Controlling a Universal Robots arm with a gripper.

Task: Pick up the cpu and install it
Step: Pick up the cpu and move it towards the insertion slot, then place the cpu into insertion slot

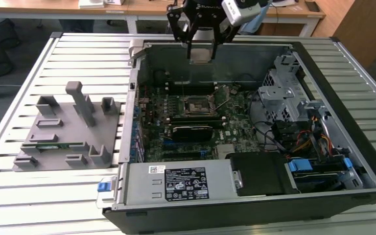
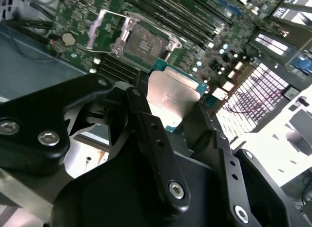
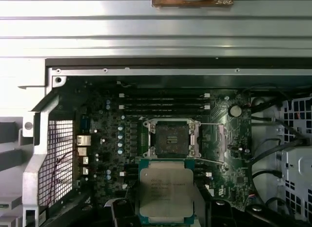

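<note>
My gripper hangs above the far wall of the open computer case, shut on the cpu, a small square chip with a silvery top. In both wrist views the cpu sits between the black fingers, held flat. The open black socket frame lies on the green motherboard, nearer the case middle than the gripper, with its lid and lever raised.
A grey fixture with a green memory stick stands on the slatted table at the exterior view's left. A power supply and drive cage with cables line the case's near and right sides.
</note>
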